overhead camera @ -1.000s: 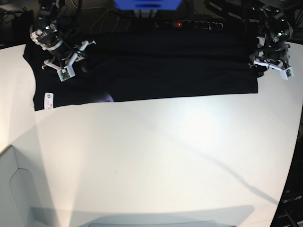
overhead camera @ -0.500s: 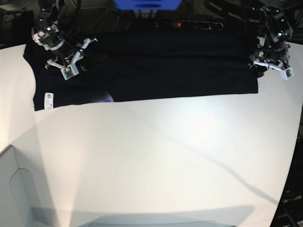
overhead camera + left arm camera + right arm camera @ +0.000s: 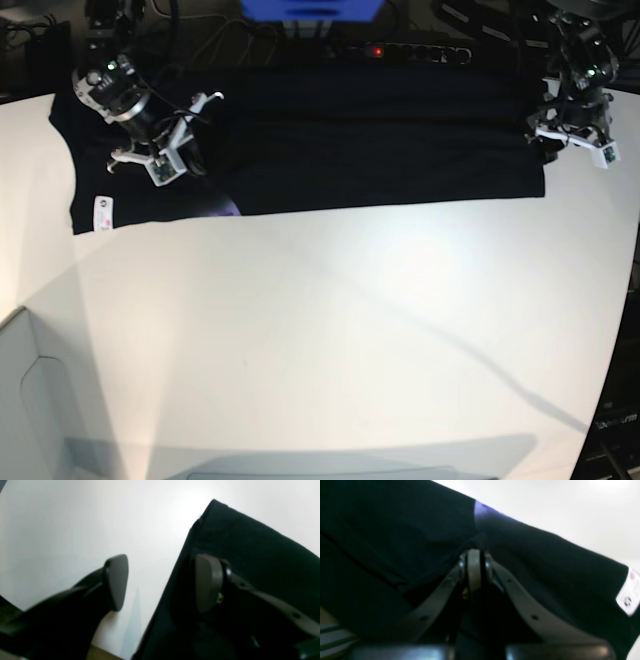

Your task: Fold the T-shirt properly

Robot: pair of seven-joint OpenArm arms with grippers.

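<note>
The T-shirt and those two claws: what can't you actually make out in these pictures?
- T-shirt print: base view, folded under; only a purple sliver shows.
- Tag text: right wrist view, blurred and cut by the edge.
- Right gripper: shut, but dark cloth hides whether fabric is pinched.
- Left gripper: open over the shirt's edge; contact unclear.
- Shirt's far edge: base view, lost against dark clutter.

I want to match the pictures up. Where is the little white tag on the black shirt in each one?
Base: white tag near the left edge, on the T-shirt.
Right wrist: far right edge.
Left wrist: not in it.
Shared landmark: the purple print, also top middle in the right wrist view.
</note>
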